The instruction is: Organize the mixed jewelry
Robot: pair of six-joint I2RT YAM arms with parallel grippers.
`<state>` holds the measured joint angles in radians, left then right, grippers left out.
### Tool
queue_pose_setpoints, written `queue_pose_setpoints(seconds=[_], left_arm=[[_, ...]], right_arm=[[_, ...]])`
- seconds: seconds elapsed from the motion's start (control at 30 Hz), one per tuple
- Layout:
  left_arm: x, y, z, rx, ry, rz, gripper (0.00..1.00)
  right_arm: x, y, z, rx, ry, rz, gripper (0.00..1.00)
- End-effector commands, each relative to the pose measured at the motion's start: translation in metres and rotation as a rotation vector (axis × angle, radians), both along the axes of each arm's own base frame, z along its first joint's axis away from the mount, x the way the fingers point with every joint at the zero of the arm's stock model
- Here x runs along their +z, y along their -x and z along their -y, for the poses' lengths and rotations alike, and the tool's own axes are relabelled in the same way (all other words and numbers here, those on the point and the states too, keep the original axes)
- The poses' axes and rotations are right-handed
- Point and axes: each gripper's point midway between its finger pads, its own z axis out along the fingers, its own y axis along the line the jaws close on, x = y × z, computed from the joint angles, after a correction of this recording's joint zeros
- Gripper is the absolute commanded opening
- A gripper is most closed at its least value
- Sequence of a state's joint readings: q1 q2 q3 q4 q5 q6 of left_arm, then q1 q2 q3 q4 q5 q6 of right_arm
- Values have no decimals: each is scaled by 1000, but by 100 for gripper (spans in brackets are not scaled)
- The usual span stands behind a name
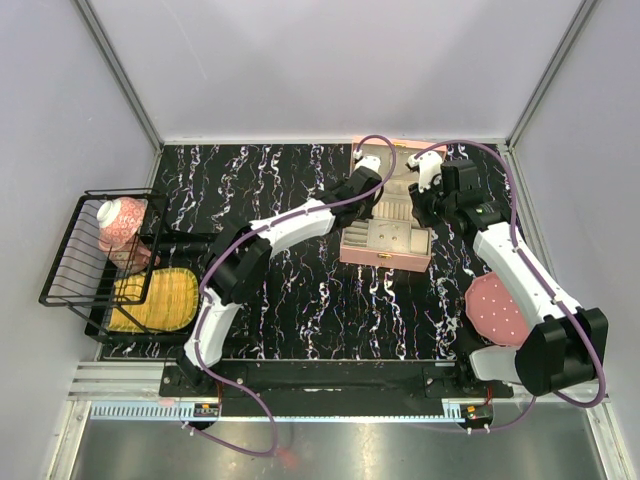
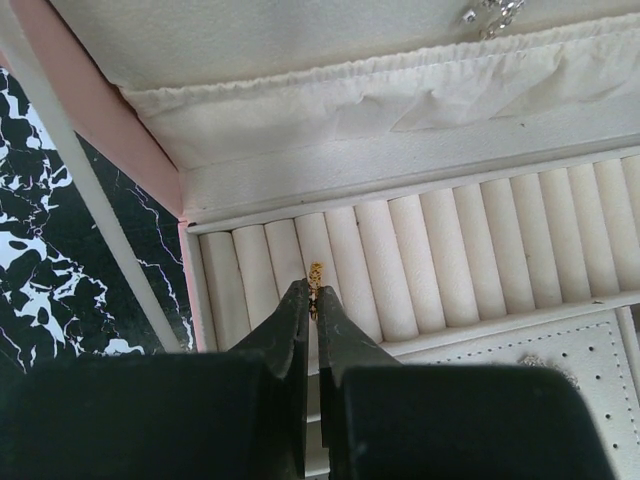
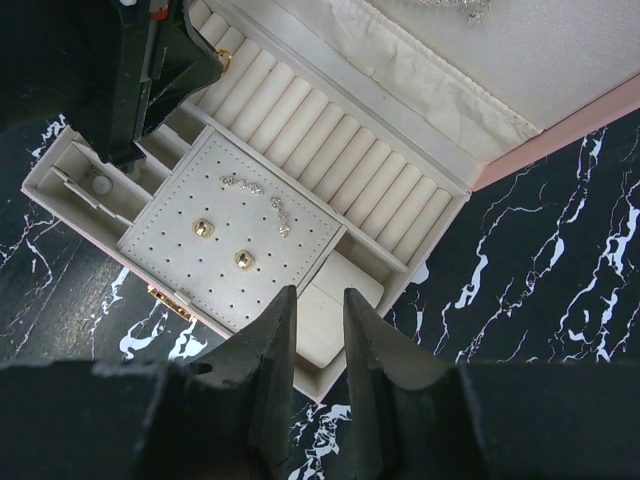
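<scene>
**A:** What does the top view give you?

**B:** Your pink box (image 1: 386, 245) lies open right of centre on the marble table (image 1: 300, 310), its back at the far edge. The left gripper (image 1: 366, 185) is over its upper left part and the right gripper (image 1: 422, 205) over its right side. A wire rack (image 1: 75, 262) at the left edge holds a pink cup (image 1: 120, 222) and a yellow mat (image 1: 160, 298). Dark marble stretches between rack and box. A pink dotted disc (image 1: 497, 307) lies lower right, beside the right arm.

**A:** And the left wrist view?

**B:** Your fingers are clenched on the gold ring (image 2: 315, 277), pinched at their tips. It sits over the ring rolls (image 2: 450, 260), near their left end and close to the box wall. The lid pocket (image 2: 300, 100) fills the top of the frame, with a silvery piece (image 2: 490, 15) at upper right.

**A:** And the right wrist view?

**B:** Your fingers (image 3: 285, 330) stand apart, holding nothing, above the box's near rim at lower centre. The perforated panel (image 3: 290, 250) carries two gold studs (image 3: 203, 228) and two pale strands (image 3: 240, 185). Black marble lies to the right of the box.
</scene>
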<state>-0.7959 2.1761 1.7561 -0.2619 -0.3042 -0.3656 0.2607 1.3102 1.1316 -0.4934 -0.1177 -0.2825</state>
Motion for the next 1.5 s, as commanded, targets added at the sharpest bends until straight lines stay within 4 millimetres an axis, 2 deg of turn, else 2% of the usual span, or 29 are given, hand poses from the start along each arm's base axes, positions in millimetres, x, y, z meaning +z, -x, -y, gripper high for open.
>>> queue_pose_setpoints(seconds=[0.0,0.5,0.77,1.03,1.47], left_arm=[[9,-9,4,21,14,70,0],[-1,-13,-4,64,-15,80,0],[-3,-10,-1,61,-4,65,0],[-12,-5,5,68,-1,31,0],[-29,0,4,63,-25,-12,0]], right_arm=[[4,-5,-5,4,-28,19,31],[3,-5,-5,7,-29,14,31],[2,-4,-5,7,-27,14,31],[1,-2,-5,7,-28,10,31],[-2,-2,-5,8,-28,7,31]])
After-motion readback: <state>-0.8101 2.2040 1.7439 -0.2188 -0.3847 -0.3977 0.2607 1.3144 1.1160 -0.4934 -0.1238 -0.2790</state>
